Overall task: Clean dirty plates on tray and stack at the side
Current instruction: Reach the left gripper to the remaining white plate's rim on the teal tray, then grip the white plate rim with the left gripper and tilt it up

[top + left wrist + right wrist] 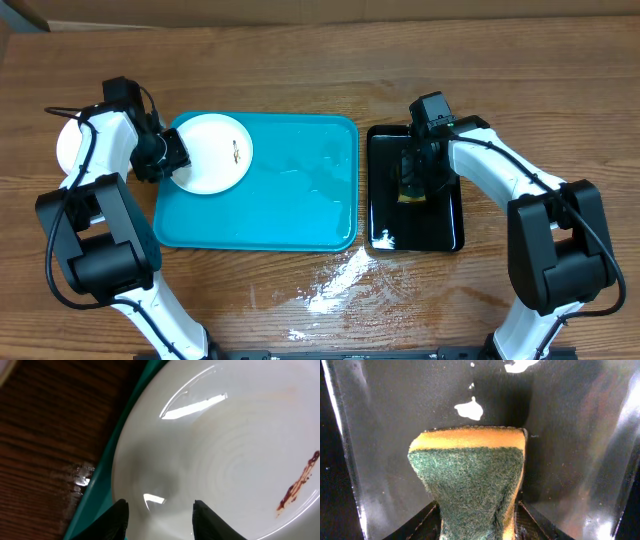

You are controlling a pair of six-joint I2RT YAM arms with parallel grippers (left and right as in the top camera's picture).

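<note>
Hovering at the left rim of a white plate (215, 150), the left end effector (159, 517) has its fingers spread. Both tips show above the plate's glossy face with bare plate between them, and nothing is pinched. The plate lies inside the turquoise tray (300, 210), in its upper left corner as the overhead camera sees it, and carries a reddish-brown smear (299, 485) near one edge. A second plate (66, 148), also pale, sits on the counter (300, 60) just left of the tray, partly hidden by the left arm.

The right end effector (477, 527) is pinching a sponge (470, 475) (yellow body, green scouring face) – squeezed narrow at the grip – over the black tray (445, 225), which has white foam blobs (468, 410) on it. A wet patch (335, 280) glistens on the counter below the trays.
</note>
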